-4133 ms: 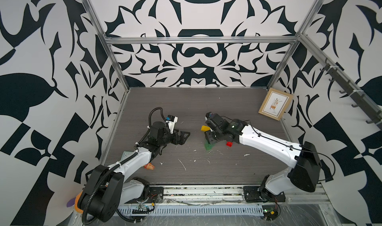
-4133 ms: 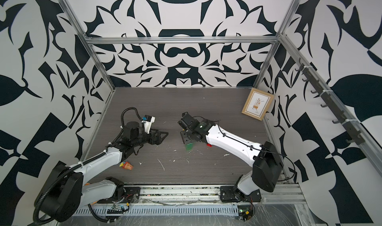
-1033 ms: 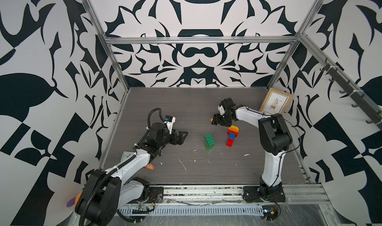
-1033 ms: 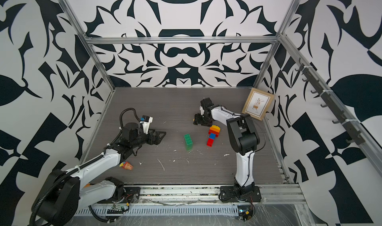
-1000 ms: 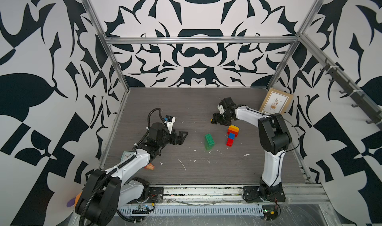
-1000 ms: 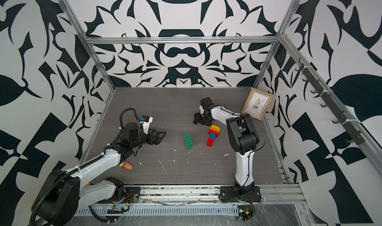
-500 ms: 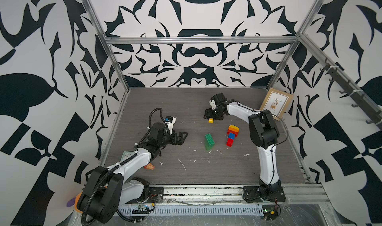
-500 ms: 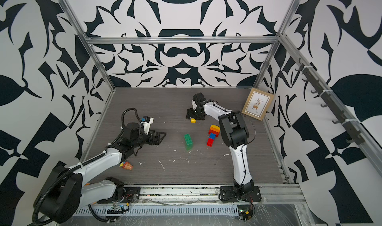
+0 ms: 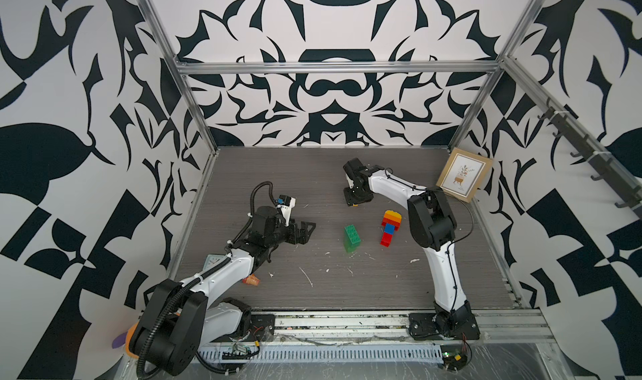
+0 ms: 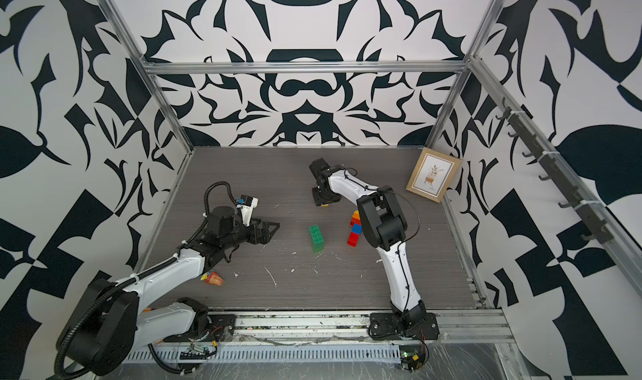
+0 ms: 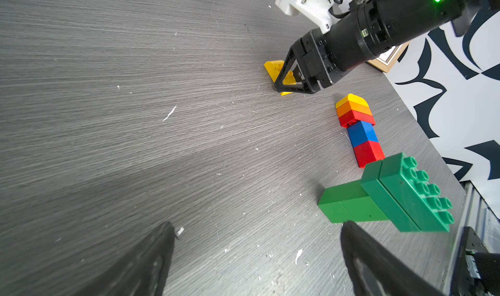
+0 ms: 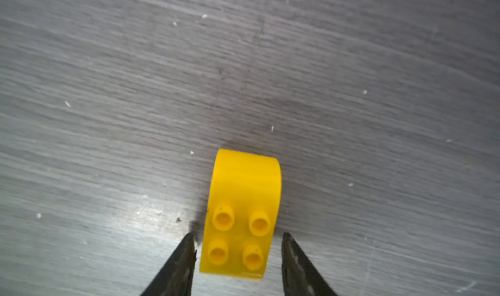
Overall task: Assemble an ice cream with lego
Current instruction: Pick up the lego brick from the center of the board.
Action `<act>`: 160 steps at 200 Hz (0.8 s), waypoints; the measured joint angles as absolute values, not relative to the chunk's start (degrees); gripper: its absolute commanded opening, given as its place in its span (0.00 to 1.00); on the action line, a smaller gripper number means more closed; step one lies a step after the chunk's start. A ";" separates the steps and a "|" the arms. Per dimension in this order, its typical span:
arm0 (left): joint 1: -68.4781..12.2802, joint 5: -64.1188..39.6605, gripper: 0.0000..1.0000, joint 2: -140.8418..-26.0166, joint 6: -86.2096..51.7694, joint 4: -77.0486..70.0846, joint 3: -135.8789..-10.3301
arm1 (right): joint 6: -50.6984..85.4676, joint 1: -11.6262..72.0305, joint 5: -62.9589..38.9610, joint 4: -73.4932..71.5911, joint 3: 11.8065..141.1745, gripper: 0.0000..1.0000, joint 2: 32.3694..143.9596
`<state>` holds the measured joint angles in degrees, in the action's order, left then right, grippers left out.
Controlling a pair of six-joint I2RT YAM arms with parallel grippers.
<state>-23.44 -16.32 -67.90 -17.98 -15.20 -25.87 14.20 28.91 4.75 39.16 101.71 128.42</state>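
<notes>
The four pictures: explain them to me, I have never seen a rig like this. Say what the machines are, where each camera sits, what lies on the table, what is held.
Two white robot arms stand at the front of a grey table, each ending in a two-fingered gripper. Two pictures look down from overhead; the other two come from a camera on each arm's wrist. On the table lie a block of green bricks, a stack of yellow, orange, red and blue bricks on its side, and a yellow dome brick. The right gripper straddles that brick with a slim gap each side, so nothing is gripped yet. The left gripper is open and empty.
</notes>
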 measured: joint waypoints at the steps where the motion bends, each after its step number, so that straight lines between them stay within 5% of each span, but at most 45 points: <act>1: -23.44 -16.32 0.99 -67.90 -17.98 -15.22 -25.87 | 14.31 28.88 4.80 39.13 101.71 0.42 128.42; 81: -23.44 -16.40 0.99 -67.90 -17.98 -15.29 -25.87 | 13.26 28.84 4.56 36.45 97.32 0.22 124.95; 160: -23.44 -18.22 0.99 -67.77 -18.41 -16.86 -25.85 | 16.75 37.65 3.92 45.93 84.79 0.19 91.46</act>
